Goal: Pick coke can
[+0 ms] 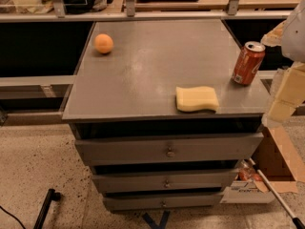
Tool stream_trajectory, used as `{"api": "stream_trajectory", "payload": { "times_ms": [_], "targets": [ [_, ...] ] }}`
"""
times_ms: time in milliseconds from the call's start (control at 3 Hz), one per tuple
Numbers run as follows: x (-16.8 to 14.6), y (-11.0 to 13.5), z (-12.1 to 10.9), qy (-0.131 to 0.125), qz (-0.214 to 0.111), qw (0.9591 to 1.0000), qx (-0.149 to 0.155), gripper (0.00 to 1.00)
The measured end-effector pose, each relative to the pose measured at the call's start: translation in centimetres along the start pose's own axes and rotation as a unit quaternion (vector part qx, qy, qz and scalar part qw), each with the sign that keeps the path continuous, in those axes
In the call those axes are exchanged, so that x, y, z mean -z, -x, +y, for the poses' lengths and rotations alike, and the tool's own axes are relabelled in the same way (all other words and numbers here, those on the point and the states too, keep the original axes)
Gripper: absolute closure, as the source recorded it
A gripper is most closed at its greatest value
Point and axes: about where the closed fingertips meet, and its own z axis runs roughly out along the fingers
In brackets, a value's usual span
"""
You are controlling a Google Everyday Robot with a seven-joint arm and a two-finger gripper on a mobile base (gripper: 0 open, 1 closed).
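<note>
While coke can (248,63) stands upright, gripper (282,104) beside (apart).

gripper (280,109), right edge: matt plastic | coke can (248,64): glossy metal | sponge (197,99): porous foam | cabinet (152,66): matt

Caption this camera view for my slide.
Reddish-orange cylindrical coke can stands at right edge of grey cabinet top; pale gripper hangs just beyond.

Hand (281,106) at rt edge: cream blocky segs, grey-white housing (296,28) above.
</note>
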Motion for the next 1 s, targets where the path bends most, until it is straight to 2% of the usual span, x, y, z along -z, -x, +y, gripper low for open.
{"api": "stream_trajectory", "payload": {
  "times_ms": [333,667,1000],
  "targets": [
    [0.0,0.0,0.0,0.000,0.000,1.0000,0.000,0.00],
    [0.4,-0.3,-0.8,-0.011,0.001,0.9999,-0.007,0.00],
    [0.7,-2.3,-4.0,-0.033,0.004,0.9989,-0.034,0.00]
  ]
}}
